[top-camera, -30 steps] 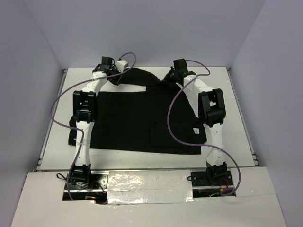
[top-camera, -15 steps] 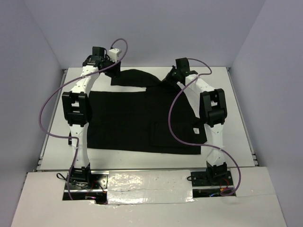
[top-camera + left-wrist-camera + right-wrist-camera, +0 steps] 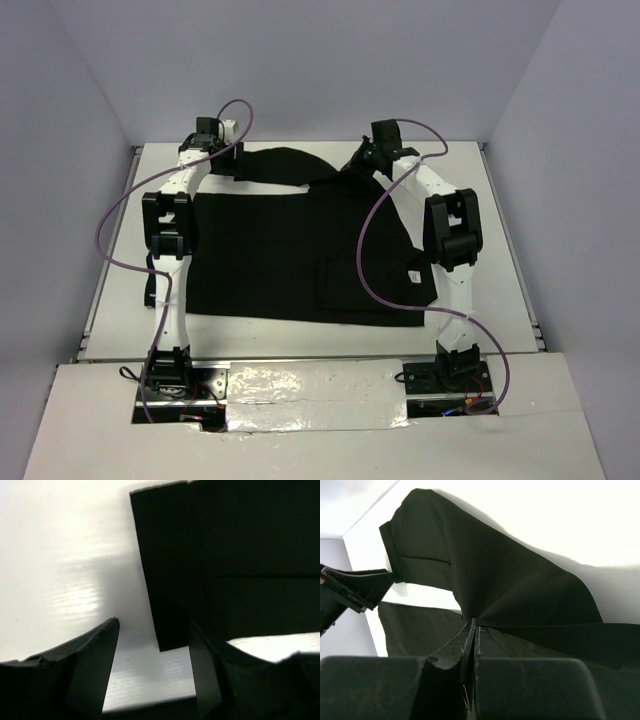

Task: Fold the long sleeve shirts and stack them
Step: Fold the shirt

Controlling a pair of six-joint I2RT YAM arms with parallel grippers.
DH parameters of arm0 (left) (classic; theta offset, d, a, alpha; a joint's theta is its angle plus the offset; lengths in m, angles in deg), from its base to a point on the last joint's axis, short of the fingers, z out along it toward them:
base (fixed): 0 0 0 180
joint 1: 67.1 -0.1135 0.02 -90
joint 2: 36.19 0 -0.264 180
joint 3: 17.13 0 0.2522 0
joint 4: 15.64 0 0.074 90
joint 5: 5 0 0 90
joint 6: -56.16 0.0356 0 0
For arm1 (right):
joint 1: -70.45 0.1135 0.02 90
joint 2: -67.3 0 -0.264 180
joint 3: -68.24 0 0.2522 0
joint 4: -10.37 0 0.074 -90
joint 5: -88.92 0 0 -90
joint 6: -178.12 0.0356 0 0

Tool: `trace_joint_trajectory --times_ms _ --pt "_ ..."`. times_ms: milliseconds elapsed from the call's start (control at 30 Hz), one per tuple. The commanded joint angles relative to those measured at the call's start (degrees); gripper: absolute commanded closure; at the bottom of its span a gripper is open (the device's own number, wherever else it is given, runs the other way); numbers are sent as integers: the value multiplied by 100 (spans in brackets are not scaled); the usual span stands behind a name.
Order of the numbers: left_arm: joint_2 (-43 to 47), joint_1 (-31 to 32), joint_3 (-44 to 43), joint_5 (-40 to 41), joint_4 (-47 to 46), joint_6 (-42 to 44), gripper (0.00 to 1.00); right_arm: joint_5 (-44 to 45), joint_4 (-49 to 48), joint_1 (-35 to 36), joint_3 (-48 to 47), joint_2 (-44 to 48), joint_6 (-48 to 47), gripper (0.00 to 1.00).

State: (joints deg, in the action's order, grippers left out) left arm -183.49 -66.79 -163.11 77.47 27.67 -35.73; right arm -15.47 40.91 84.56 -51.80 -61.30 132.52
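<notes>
**folds_a_lot:** Which arm is closer to the loose sleeve end here?

**yam_watcher:** The left one, easily. The left gripper (image 3: 154, 626) is spread wide with nothing in it, hanging over the far-left corner of the surface (image 3: 480, 200). The cuff (image 3: 172, 637) lies flat right in front of its fingertips, with the squared end facing the gripper. From there the sleeve (image 3: 275, 165) runs away from it along the far edge, so its long axis goes left to right.

**folds_a_lot:** And the other end?

**yam_watcher:** The right gripper (image 3: 474, 622) is pressed together on it, pinching a bunch of black cloth about where the sleeve meets the body. The fabric tents up into a ridge at its tips. The rest of the long sleeve shirt (image 3: 280, 250) is spread flat across the middle of the surface, on the near side of both grippers, with the white tag (image 3: 411, 279) by its right edge.

**folds_a_lot:** So what does the next move turn on?

**yam_watcher:** My guess is that left-right line. The sleeve has one pinned end and one free end, and the free end is on the left arm's side.
</notes>
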Motion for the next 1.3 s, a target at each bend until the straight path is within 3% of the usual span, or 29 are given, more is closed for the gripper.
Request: trace_joint_trajectory --times_ms 0,133,233,333,367,533,667,900,1000,1067,1100,1200,1233,1267 --pt "-97 135 153 -379 193 -145 30 -29 -43 66 64 423 -142 100" --pt "-9 179 487 -1092 -9 -346 32 -2 -51 66 37 406 -142 100" --pt "-237 171 164 -1373 165 -478 41 -20 -8 66 -33 353 -151 100" --pt "-238 109 240 -1479 35 -636 90 -20 45 57 -95 300 -177 100" --pt "-202 92 293 -1479 -105 -663 100 -11 45 48 -86 300 -178 100" --pt "227 -14 758 -2005 -711 -655 100 -20 45 -4 -103 291 -195 100" --pt "1070 -14 1418 -2927 -1826 -707 100 -81 28 -101 -191 265 -195 100" --pt "1959 -14 1936 -4018 -2058 -874 100 -450 80 -408 -525 195 -335 98" --pt "2319 12 2261 -4256 -1970 -831 100 -530 457 -532 -928 54 -738 58" --pt "2521 74 2507 -4266 -1917 -673 100 -381 886 -567 -1272 19 -915 49" --pt "2566 91 2543 -4222 -1882 -603 100 -232 967 -593 -1316 71 -985 31" --pt "2278 161 1993 -3322 -1322 28 100 -73 889 -629 -1124 316 -1135 19" --pt "1772 249 1590 -2977 -519 1005 94 -90 845 -637 -1001 370 -1136 18" --pt "1462 345 585 -2452 -58 1415 81 -125 845 -637 -974 405 -1144 18"
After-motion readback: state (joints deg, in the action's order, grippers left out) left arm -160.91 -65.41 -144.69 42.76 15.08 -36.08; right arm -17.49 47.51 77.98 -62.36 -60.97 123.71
